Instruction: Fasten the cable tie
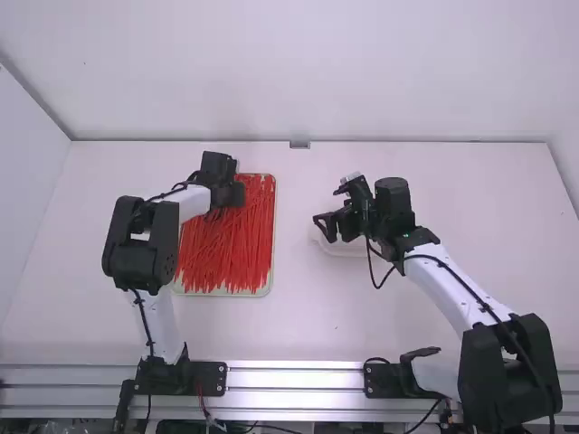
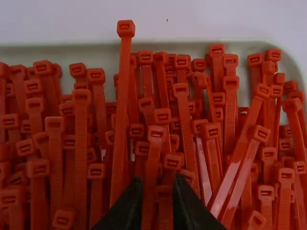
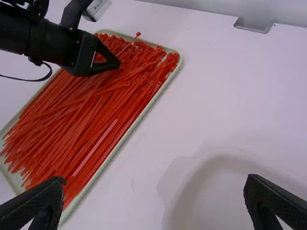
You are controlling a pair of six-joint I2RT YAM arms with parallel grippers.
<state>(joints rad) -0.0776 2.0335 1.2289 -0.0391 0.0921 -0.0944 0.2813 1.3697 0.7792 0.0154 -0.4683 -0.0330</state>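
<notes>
A heap of red cable ties (image 1: 226, 240) (image 2: 96, 120) (image 3: 86, 115) lies on a pale tray (image 1: 269, 271) (image 3: 158, 88) left of the middle. My left gripper (image 1: 226, 193) (image 2: 157, 181) (image 3: 117, 63) is pressed into the heap's far end. Its fingers (image 2: 132, 201) stand close together with a cable tie (image 2: 162, 203) between them. One tie (image 2: 124, 72) (image 3: 137, 36) pokes out past the tray's far rim. My right gripper (image 1: 333, 226) (image 3: 153, 184) hangs wide open right of the tray, over a white shallow dish (image 1: 342, 247) (image 3: 225, 191), holding nothing.
A small grey bracket (image 1: 299, 144) (image 3: 254, 24) sits at the table's far edge. Bare white table (image 1: 452, 190) spreads to the right and in front of the tray. The wall rises behind.
</notes>
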